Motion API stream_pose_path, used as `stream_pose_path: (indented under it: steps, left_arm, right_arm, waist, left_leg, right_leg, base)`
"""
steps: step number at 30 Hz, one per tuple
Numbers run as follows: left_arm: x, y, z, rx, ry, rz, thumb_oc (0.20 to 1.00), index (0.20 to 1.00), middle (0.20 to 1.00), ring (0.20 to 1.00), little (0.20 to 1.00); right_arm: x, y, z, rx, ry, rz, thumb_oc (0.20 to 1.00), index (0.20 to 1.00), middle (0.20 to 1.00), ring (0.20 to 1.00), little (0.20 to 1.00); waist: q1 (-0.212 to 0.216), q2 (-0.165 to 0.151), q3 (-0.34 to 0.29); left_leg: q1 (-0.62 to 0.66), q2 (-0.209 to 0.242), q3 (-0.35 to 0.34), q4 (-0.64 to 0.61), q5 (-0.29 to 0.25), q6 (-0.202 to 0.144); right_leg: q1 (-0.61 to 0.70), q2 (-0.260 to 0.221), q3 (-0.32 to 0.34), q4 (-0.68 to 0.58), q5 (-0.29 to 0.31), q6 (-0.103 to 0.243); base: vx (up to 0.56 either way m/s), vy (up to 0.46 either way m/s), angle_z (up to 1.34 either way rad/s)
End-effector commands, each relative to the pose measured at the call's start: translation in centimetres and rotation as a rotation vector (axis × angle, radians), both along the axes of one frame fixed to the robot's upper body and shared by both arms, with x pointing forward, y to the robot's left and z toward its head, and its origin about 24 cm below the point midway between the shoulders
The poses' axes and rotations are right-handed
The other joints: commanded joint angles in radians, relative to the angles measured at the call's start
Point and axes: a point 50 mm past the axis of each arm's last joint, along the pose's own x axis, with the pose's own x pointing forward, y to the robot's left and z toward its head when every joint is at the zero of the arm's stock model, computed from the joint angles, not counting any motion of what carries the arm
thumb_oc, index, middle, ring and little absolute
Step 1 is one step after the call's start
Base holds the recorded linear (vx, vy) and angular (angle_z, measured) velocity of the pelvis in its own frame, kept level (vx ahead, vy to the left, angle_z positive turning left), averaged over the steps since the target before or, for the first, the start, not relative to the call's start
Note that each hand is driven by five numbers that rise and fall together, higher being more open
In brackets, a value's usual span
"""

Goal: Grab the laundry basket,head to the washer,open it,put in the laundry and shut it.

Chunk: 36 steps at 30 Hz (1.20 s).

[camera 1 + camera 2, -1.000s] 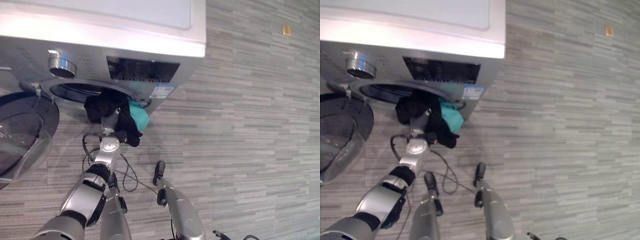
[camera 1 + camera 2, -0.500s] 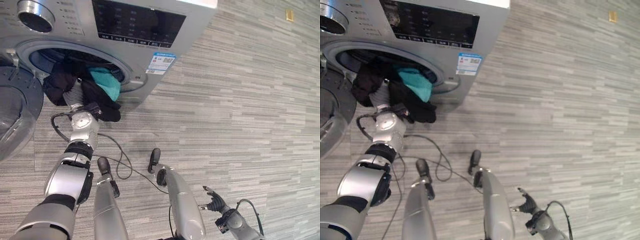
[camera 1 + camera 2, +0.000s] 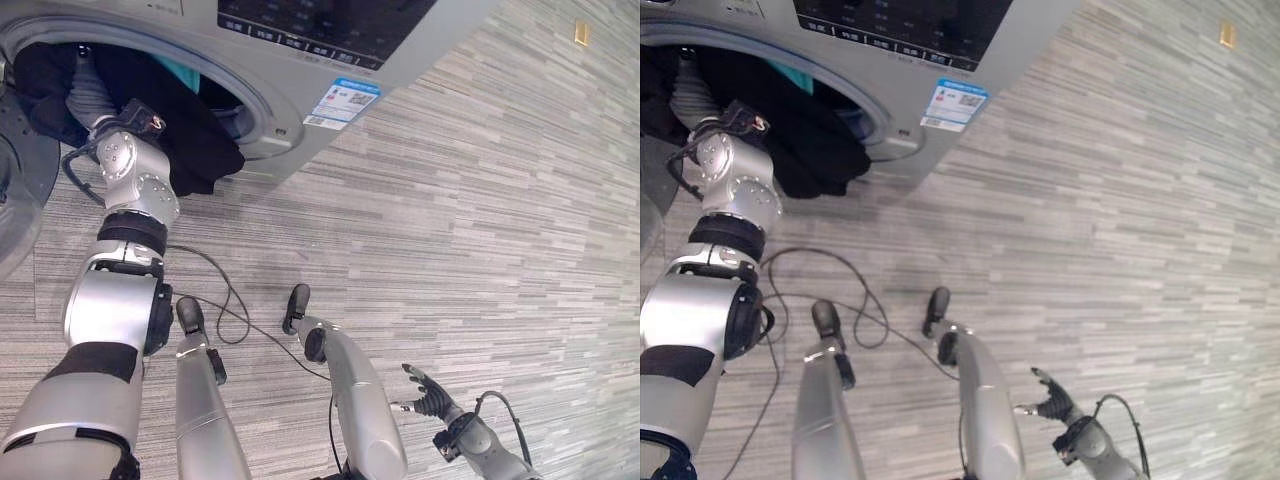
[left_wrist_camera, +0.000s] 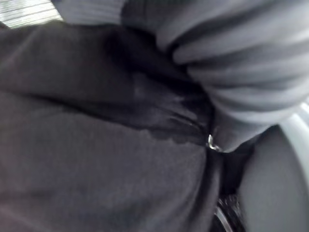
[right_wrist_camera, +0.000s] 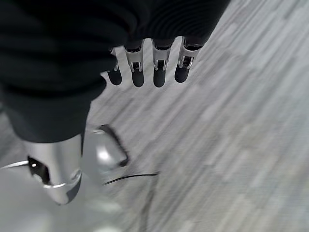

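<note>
Hanging nearest me, my right hand sits low over the grey plank floor, fingers relaxed and empty. Farther off, my left hand is buried in dark laundry at the washer opening; I cannot tell its grip.

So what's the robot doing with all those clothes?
It is loading the washing machine. Its left arm reaches into the round opening with a bundle of dark clothes, part of which hangs out over the rim. A bit of teal cloth shows deeper inside. The left hand is buried in the fabric, so its fingers cannot be seen. The right hand hangs open and empty low over the striped grey floor. The washer door stands open at the left.
</note>
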Motion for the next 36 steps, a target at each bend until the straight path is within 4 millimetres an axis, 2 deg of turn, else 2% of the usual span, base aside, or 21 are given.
stream_pose_path:
  steps: [1,4,5,6,7,8,9,10,17,20,22,24,25,26,28,30,31,32,34,35,36]
  left_arm:
    - [-1.5,-0.5,6.7,-0.001,-0.262,-0.041,0.200,0.200,0.200,0.200,0.200]
    - [-1.6,-2.2,8.4,-0.008,-0.324,-0.116,0.200,0.200,0.200,0.200,0.200]
    - [-1.6,-4.2,9.5,-0.021,-0.372,-0.184,0.200,0.200,0.200,0.200,0.200]
    - [-1.6,-4.2,9.5,-0.021,-0.372,-0.185,0.200,0.200,0.200,0.200,0.200]
    - [-1.9,-6.2,10.7,-0.035,-0.433,-0.251,0.200,0.200,0.200,0.200,0.200]
    - [-1.9,-6.3,10.8,-0.035,-0.433,-0.251,0.200,0.200,0.200,0.200,0.200]
    - [-2.2,-7.8,11.6,-0.032,-0.465,-0.291,0.200,0.200,0.200,0.200,0.200]
    - [-2.2,-7.8,11.6,-0.032,-0.466,-0.290,0.200,0.200,0.200,0.200,0.200]
    - [-3.6,-13.0,13.1,-0.057,-0.595,-0.441,0.200,0.200,0.200,0.200,0.200]
    - [-3.9,-11.7,13.9,-0.051,-0.600,-0.386,0.200,0.200,0.200,0.200,0.200]
    - [-4.4,-9.7,15.4,0.015,-0.588,-0.301,0.200,0.200,0.200,0.200,0.200]
    - [-6.0,-7.3,17.7,0.057,-0.644,-0.207,0.200,0.200,0.200,0.200,0.200]
    - [-8.3,-6.0,20.0,0.089,-0.741,-0.133,0.200,0.200,0.200,0.200,0.200]
    - [-8.4,-6.0,20.1,0.089,-0.742,-0.129,0.200,0.200,0.200,0.200,0.200]
    - [-11.4,-5.1,22.3,0.124,-0.870,-0.039,0.200,0.200,0.200,0.200,0.200]
    - [-11.7,-4.2,22.0,0.159,-0.874,-0.005,0.200,0.200,0.200,0.200,0.200]
    - [-10.4,-3.6,21.0,0.176,-0.787,0.003,0.467,0.467,0.467,0.467,0.467]
    - [-9.2,-2.9,20.5,0.223,-0.691,-0.002,1.000,1.000,1.000,1.000,1.000]
    - [-7.1,-1.5,19.1,0.382,-0.468,-0.006,1.000,1.000,1.000,1.000,1.000]
    - [-5.4,-0.1,17.0,0.489,-0.245,0.045,1.000,1.000,1.000,1.000,1.000]
    - [-5.4,-0.1,17.0,0.489,-0.245,0.045,1.000,1.000,1.000,1.000,1.000]
  right_arm:
    - [1.0,-1.6,1.1,-0.054,-0.066,-0.059,1.000,1.000,1.000,1.000,1.000]
    - [2.0,-1.4,1.7,-0.063,-0.102,-0.066,1.000,1.000,1.000,1.000,1.000]
    - [2.6,-1.3,2.1,-0.060,-0.125,-0.074,1.000,1.000,1.000,1.000,1.000]
    - [2.6,-1.3,2.1,-0.060,-0.125,-0.074,1.000,1.000,1.000,1.000,1.000]
    - [3.3,-1.1,2.6,-0.064,-0.153,-0.072,1.000,1.000,1.000,1.000,1.000]
    - [3.3,-1.1,2.6,-0.064,-0.153,-0.072,1.000,1.000,1.000,1.000,1.000]
    - [3.7,-0.8,2.9,-0.069,-0.165,-0.062,1.000,1.000,1.000,1.000,1.000]
    - [3.7,-0.8,2.9,-0.069,-0.166,-0.062,1.000,1.000,1.000,1.000,1.000]
    - [4.6,-0.3,3.3,-0.075,-0.188,-0.055,1.000,1.000,1.000,1.000,1.000]
    - [4.8,-0.7,3.6,-0.075,-0.192,-0.053,1.000,1.000,1.000,1.000,1.000]
    - [5.1,-1.2,3.8,-0.075,-0.192,-0.060,1.000,1.000,1.000,1.000,1.000]
    - [5.4,-1.9,4.3,-0.078,-0.207,-0.064,1.000,1.000,1.000,1.000,1.000]
    - [4.9,-2.6,4.2,-0.079,-0.208,-0.074,1.000,1.000,1.000,1.000,1.000]
    - [5.0,-2.6,4.3,-0.077,-0.210,-0.073,1.000,1.000,1.000,1.000,1.000]
    - [4.1,-4.0,4.2,-0.090,-0.198,-0.094,1.000,1.000,1.000,1.000,1.000]
    - [3.2,-4.5,4.0,-0.098,-0.191,-0.096,1.000,1.000,1.000,1.000,1.000]
    - [3.4,-5.0,4.4,-0.105,-0.199,-0.108,1.000,1.000,1.000,1.000,1.000]
    - [3.5,-5.5,4.7,-0.112,-0.205,-0.116,1.000,1.000,1.000,1.000,1.000]
    - [4.0,-6.2,5.1,-0.133,-0.209,-0.127,1.000,1.000,1.000,1.000,1.000]
    - [4.5,-6.8,5.5,-0.156,-0.211,-0.132,1.000,1.000,1.000,1.000,1.000]
    - [4.5,-6.8,5.5,-0.156,-0.211,-0.132,1.000,1.000,1.000,1.000,1.000]
  waist:
    - [-0.018,0.079,-0.042]
    - [-0.019,0.097,-0.035]
    - [-0.021,0.115,-0.031]
    - [-0.020,0.115,-0.030]
    - [-0.026,0.131,-0.024]
    - [-0.025,0.131,-0.024]
    - [-0.033,0.143,-0.018]
    - [-0.031,0.143,-0.018]
    - [-0.059,0.168,-0.007]
    - [-0.071,0.167,-0.015]
    - [-0.079,0.173,-0.025]
    - [-0.086,0.171,-0.027]
    - [-0.091,0.175,-0.035]
    - [-0.091,0.174,-0.034]
    - [-0.096,0.176,-0.049]
    - [-0.098,0.177,-0.061]
    - [-0.092,0.181,-0.066]
    - [-0.090,0.191,-0.071]
    - [-0.079,0.212,-0.066]
    - [-0.066,0.224,-0.062]
    - [-0.066,0.224,-0.062]
  left_leg:
    - [-0.039,0.015,0.008,0.045,-0.091,0.018]
    - [-0.052,0.011,0.012,0.044,-0.093,0.023]
    - [-0.052,0.009,0.021,0.034,-0.093,0.024]
    - [-0.052,0.009,0.021,0.034,-0.092,0.024]
    - [-0.048,0.005,0.032,0.022,-0.094,0.025]
    - [-0.047,0.005,0.033,0.021,-0.094,0.025]
    - [-0.045,0.002,0.043,0.010,-0.094,0.027]
    - [-0.045,0.001,0.045,0.008,-0.094,0.027]
    - [-0.034,0.002,0.081,-0.009,-0.104,0.034]
    - [-0.027,0.006,0.095,-0.016,-0.110,0.032]
    - [-0.024,0.006,0.102,-0.020,-0.115,0.034]
    - [-0.027,0.011,0.109,-0.018,-0.117,0.034]
    - [-0.028,0.014,0.112,-0.018,-0.120,0.036]
    - [-0.029,0.014,0.113,-0.019,-0.120,0.036]
    - [-0.036,0.016,0.113,-0.022,-0.120,0.034]
    - [-0.041,0.015,0.112,-0.033,-0.117,0.032]
    - [-0.043,0.014,0.109,-0.039,-0.113,0.033]
    - [-0.046,0.013,0.106,-0.047,-0.106,0.032]
    - [-0.044,0.010,0.098,-0.073,-0.087,0.032]
    - [-0.036,0.005,0.095,-0.090,-0.073,0.031]
    - [-0.036,0.005,0.095,-0.090,-0.073,0.031]
  right_leg:
    - [-0.021,0.005,0.137,0.022,-0.035,0.083]
    - [-0.037,0.001,0.143,0.023,-0.035,0.090]
    - [-0.043,-0.005,0.147,0.018,-0.035,0.093]
    - [-0.043,-0.006,0.147,0.018,-0.035,0.093]
    - [-0.050,-0.007,0.152,0.015,-0.034,0.098]
    - [-0.050,-0.007,0.152,0.015,-0.034,0.099]
    - [-0.058,-0.006,0.159,0.008,-0.031,0.103]
    - [-0.059,-0.006,0.161,0.008,-0.030,0.103]
    - [-0.093,0.004,0.186,0.000,-0.021,0.113]
    - [-0.104,0.011,0.200,-0.008,-0.018,0.112]
    - [-0.110,0.019,0.207,-0.019,-0.012,0.112]
    - [-0.115,0.026,0.215,-0.032,-0.004,0.114]
    - [-0.119,0.033,0.220,-0.042,0.000,0.116]
    - [-0.121,0.034,0.221,-0.043,0.001,0.116]
    - [-0.132,0.043,0.225,-0.061,0.008,0.117]
    - [-0.137,0.051,0.228,-0.080,0.016,0.119]
    - [-0.137,0.051,0.229,-0.086,0.018,0.117]
    - [-0.138,0.050,0.226,-0.093,0.023,0.118]
    - [-0.134,0.050,0.221,-0.106,0.026,0.117]
    - [-0.130,0.049,0.216,-0.108,0.026,0.111]
    - [-0.130,0.049,0.216,-0.108,0.026,0.111]
  base:
    - [0.04,0.078,-0.14]
    - [0.06,0.081,-0.06]
    - [0.04,0.032,0.03]
    - [0.08,0.082,0.06]
    - [0.04,0.051,0.06]
    - [0.07,0.077,0.05]
    - [0.03,0.027,-0.01]
    - [0.05,0.045,-0.07]
    - [0.07,0.033,-0.09]
    - [0.06,0.015,-0.07]
    - [0.05,0.026,-0.08]
    - [0.05,0.008,-0.28]
    - [0.05,-0.011,-0.40]
    - [0.05,-0.036,-0.26]
    - [0.04,-0.052,-0.17]
    - [0.02,-0.044,-0.08]
    - [0.01,-0.036,-0.05]
    - [0.01,-0.043,-0.02]
    - [0.00,-0.022,-0.04]
    - [-0.01,-0.026,-0.04]
    - [-0.01,-0.032,0.01]
